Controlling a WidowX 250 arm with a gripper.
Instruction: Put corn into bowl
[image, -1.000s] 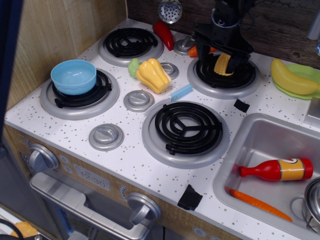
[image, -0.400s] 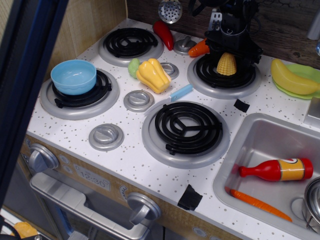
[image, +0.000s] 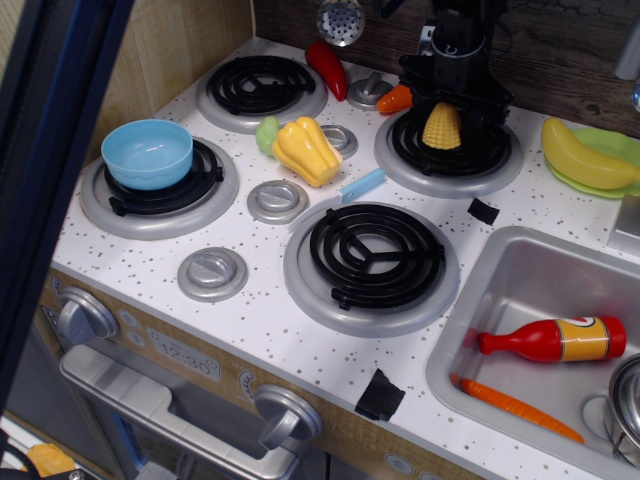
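Observation:
The yellow corn (image: 442, 128) stands tip up over the back right burner (image: 400, 160). My black gripper (image: 446, 112) comes down from above with its fingers on either side of the corn and appears shut on it. The light blue bowl (image: 147, 152) sits empty on the front left burner, far to the left of the gripper.
A yellow bell pepper (image: 305, 150) and a blue stick (image: 362, 185) lie between corn and bowl. A red pepper (image: 326, 68) and an orange piece (image: 395, 99) are at the back. A banana (image: 580, 155) lies on a green plate (image: 615, 145). The sink (image: 520, 270) holds a bottle (image: 555, 340) and a carrot (image: 515, 405).
The gripper has shifted a little sideways. The corn went from tilted to upright and shifted slightly left with the gripper.

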